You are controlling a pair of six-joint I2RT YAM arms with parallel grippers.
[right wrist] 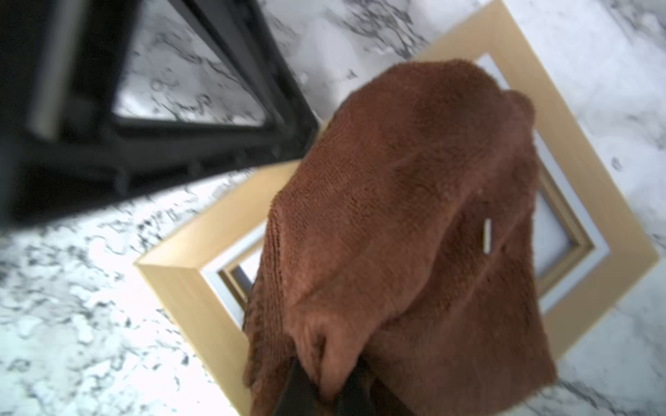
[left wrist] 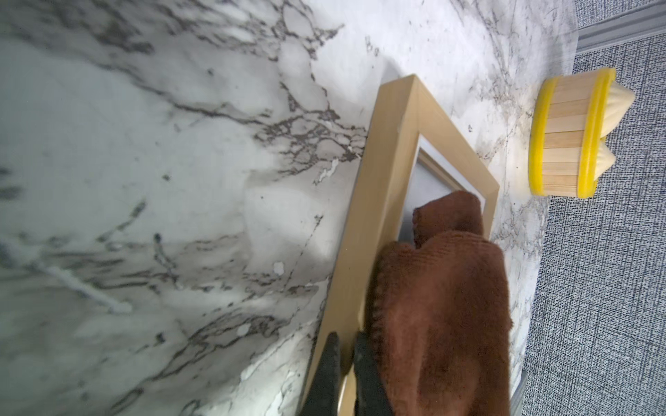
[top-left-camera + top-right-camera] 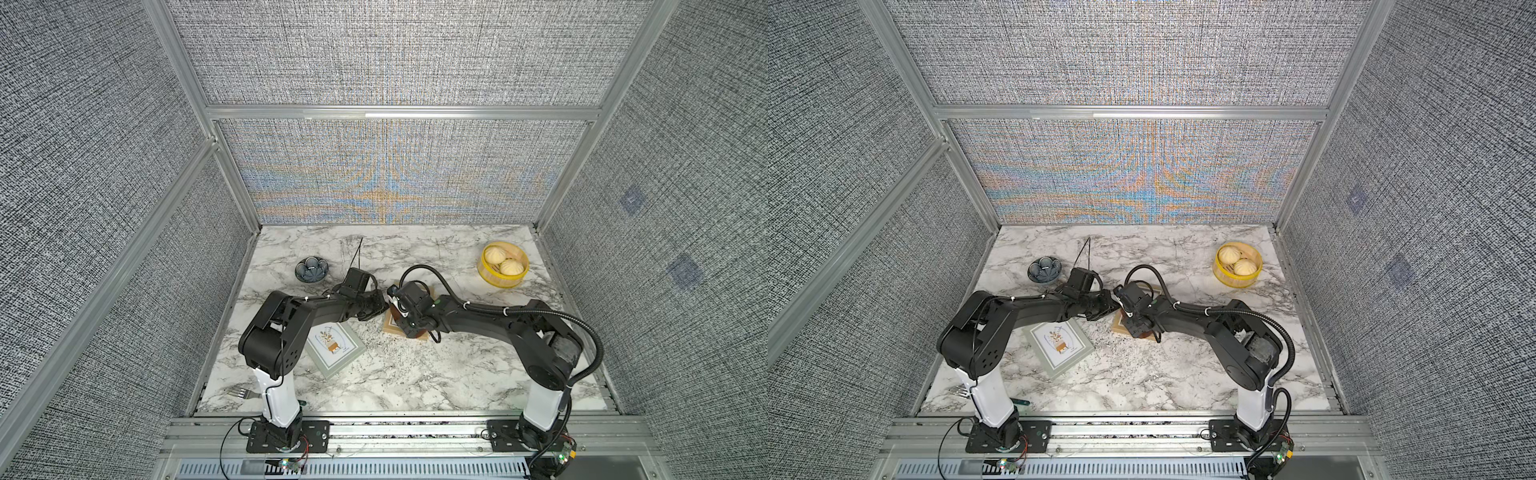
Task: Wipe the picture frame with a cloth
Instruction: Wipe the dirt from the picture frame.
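top views: high, looking down, whole table (image 3: 415, 374) | wrist views: close, sharing wooden frame (image 2: 389, 144)

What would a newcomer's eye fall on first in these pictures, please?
The reddish-brown cloth stands out first: pinched between the fingers of the right gripper, it drapes over the light wooden picture frame centrally, where both arms meet. Next comes the yellow-rimmed steamer holding two buns at the far right corner of the marble table. A second framed print lies by the left arm.

Black jointed arms (image 3: 316, 316), white lower links (image 3: 276, 395) — ribbed black cable (image 3: 532, 308)
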